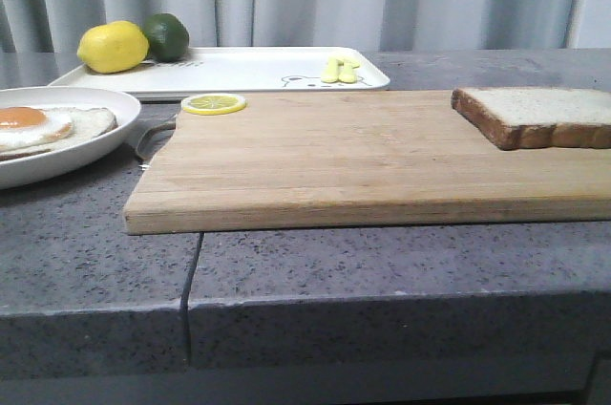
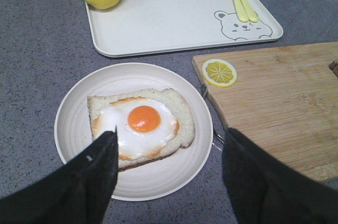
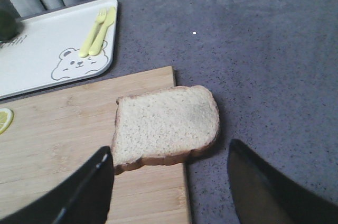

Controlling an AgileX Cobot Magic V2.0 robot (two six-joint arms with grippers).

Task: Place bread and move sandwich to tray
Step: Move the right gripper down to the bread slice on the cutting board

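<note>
Bread (image 3: 166, 123) lies just beyond the right gripper (image 3: 171, 192), whose dark fingers (image 3: 84, 192) stand spread wide and empty above the wooden cutting board (image 3: 68, 145); the slice overhangs the board's edge onto the grey counter (image 3: 264, 65). The left gripper (image 2: 169, 176) hovers likewise open over the white plate (image 2: 79, 113), with the sandwich (image 2: 141, 124), an egg-topped slice, between its fingertips and slightly beyond. Only the front view shows neither arm. Farther back sits the tray (image 1: 258, 69) holding a lemon (image 1: 113, 47), lime (image 1: 167, 35) and yellow cutlery (image 1: 341, 70); a lemon slice (image 1: 214, 103) rests on the board's far left corner.

Orange-yolked sandwich (image 2: 141, 124), brown-crusted pale bread (image 3: 166, 124), white bear-printed tray (image 2: 174, 23), possibly dark-green lime (image 1: 167, 35).
</note>
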